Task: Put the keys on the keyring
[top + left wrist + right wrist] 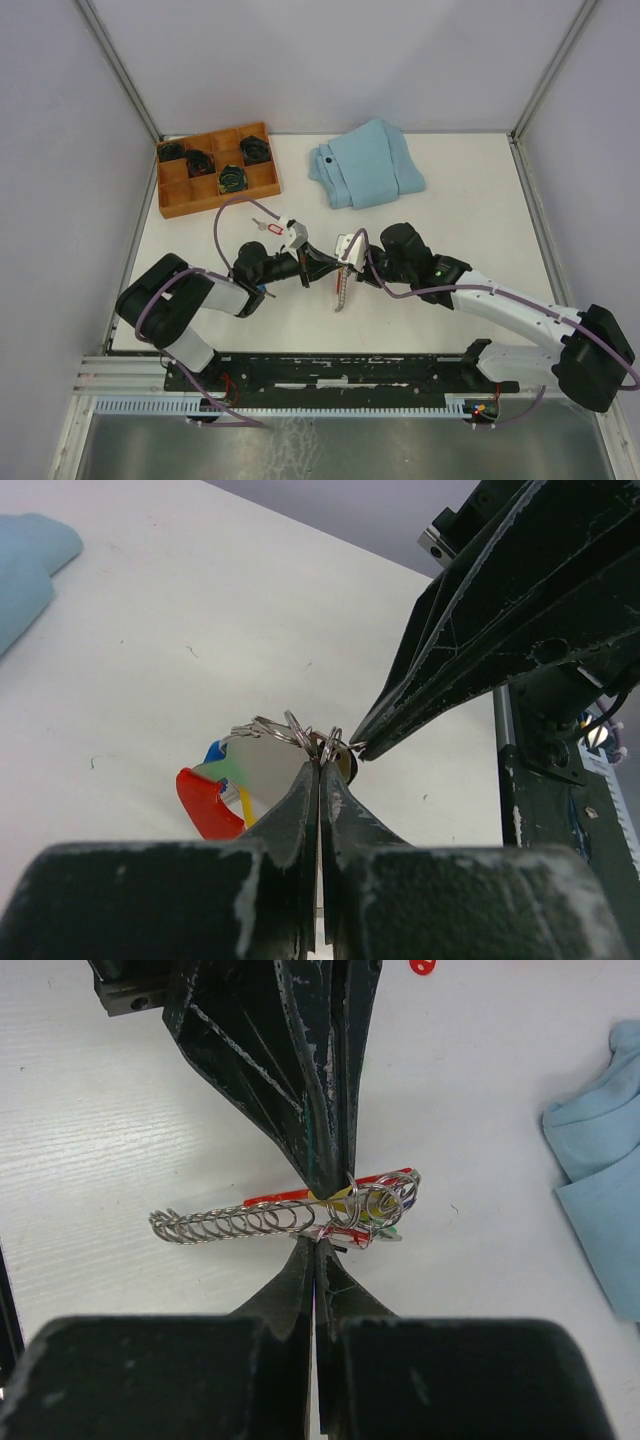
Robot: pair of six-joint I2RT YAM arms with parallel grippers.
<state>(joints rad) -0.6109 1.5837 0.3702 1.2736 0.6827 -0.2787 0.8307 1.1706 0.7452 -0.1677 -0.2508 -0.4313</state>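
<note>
Entry: I see both arms stretched low, tips meeting; left gripper (320, 770) and right gripper (316, 1252) each clamped onto the keyring (230, 1224).

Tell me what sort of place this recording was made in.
Probably a robot lab test cell: a white table boxed in by plain panels, left arm and right arm bolted to a rail at its near edge, and props like the wooden tray.

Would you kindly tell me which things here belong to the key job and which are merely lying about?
Job in hand:
keyring; tagged keys bunched on it; loose red-tagged key; left gripper and right gripper, both shut on the keyring.

Lying about:
blue cloth; wooden tray with dark items in its compartments.
</note>
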